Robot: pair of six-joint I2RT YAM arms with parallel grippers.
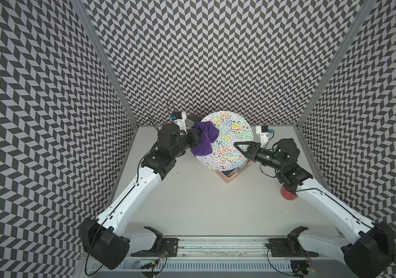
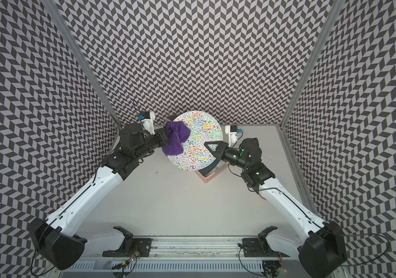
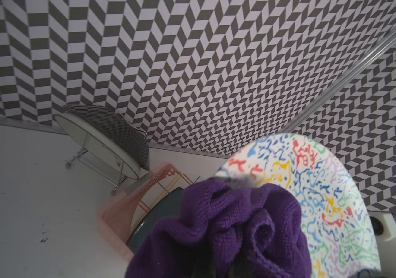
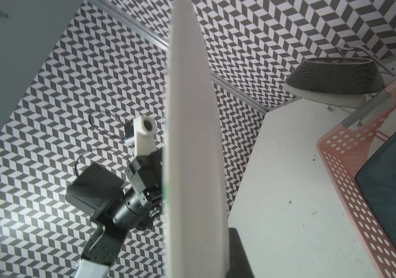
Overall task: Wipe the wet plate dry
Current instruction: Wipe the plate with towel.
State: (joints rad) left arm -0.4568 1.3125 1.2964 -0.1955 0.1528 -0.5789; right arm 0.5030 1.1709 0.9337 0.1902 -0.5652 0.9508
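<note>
A round plate (image 1: 230, 144) (image 2: 199, 144) with colourful squiggles is held up off the table, tilted, its patterned face towards the top views. My right gripper (image 1: 239, 147) (image 2: 210, 147) is shut on its right rim. The right wrist view shows the plate (image 4: 192, 144) edge-on, pale underside, with one black finger (image 4: 237, 252) against it. A purple knitted cloth (image 1: 204, 139) (image 2: 175, 139) is bunched on the plate's left side, and my left gripper (image 1: 196, 139) (image 2: 166, 139) is shut on it. In the left wrist view the cloth (image 3: 228, 228) hides the jaws and lies against the plate (image 3: 312, 180).
A pink perforated basket (image 1: 228, 178) (image 3: 117, 211) (image 4: 351, 173) stands under the held plate, with a dark teal plate (image 3: 160, 214) (image 4: 394, 173) in it. A wire rack with a patterned dish (image 3: 110, 134) (image 4: 331, 74) stands by the back wall. A red cup (image 1: 288, 194) sits under the right arm.
</note>
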